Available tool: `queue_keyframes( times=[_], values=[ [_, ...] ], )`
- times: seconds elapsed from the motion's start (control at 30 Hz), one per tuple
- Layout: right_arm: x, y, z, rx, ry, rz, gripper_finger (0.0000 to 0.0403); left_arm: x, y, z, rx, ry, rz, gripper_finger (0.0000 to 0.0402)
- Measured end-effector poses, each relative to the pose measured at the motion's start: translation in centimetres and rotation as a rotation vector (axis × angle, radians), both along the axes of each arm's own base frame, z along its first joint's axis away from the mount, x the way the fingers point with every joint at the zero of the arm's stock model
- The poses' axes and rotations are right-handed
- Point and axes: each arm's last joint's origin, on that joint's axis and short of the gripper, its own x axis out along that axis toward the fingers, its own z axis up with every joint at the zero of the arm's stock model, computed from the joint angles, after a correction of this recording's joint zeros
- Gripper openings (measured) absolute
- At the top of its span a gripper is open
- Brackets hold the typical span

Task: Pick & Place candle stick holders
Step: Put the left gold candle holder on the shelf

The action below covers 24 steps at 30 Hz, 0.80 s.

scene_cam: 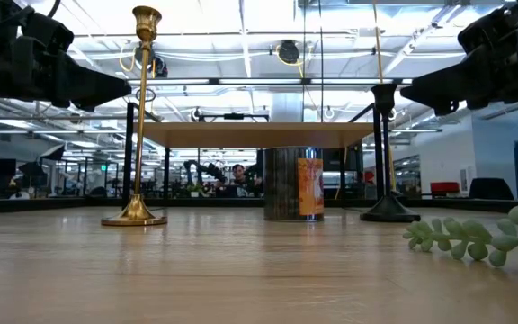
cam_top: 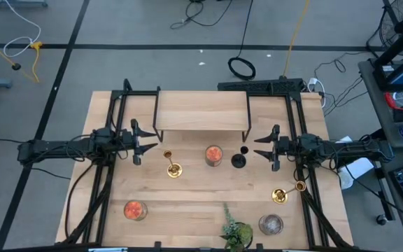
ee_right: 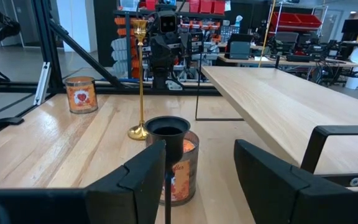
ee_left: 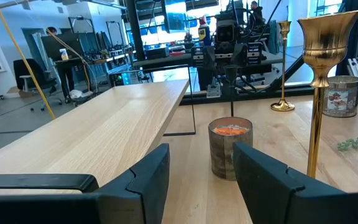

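A gold candlestick holder (cam_top: 172, 166) stands upright on its round base left of centre; it also shows in the low view (scene_cam: 138, 126) and the left wrist view (ee_left: 321, 74). A second gold holder (cam_top: 285, 192) stands on its base at the right. The shorter black holder (cam_top: 239, 158) stands on its base near the middle; its cup shows close in the right wrist view (ee_right: 166, 132). My left gripper (cam_top: 145, 142) hovers open to the left of the first gold holder. My right gripper (cam_top: 263, 146) hovers open to the right of the black holder. Neither holds anything.
A raised wooden shelf (cam_top: 201, 112) on thin black legs stands at the table's far middle. Glass jar candles stand at the centre (cam_top: 214, 155), near left (cam_top: 135, 209) and near right (cam_top: 271, 224). A small green plant (cam_top: 235, 232) sits at the near edge.
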Motion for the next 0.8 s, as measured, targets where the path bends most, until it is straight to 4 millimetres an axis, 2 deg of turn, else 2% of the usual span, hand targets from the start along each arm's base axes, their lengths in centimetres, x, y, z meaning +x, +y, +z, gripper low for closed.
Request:
queue_keyframes(
  times=[0.6,0.8],
  values=[
    [-0.1,0.0,1.4,0.022,-0.146,0.001,0.0187,0.0,0.0,0.2,0.0,-0.02,0.0,0.0182],
    [-0.1,0.0,1.8,0.01,-0.188,-0.002,0.0187,0.0,0.0,0.1,-0.164,-0.036,-0.012,0.0182]
  ],
)
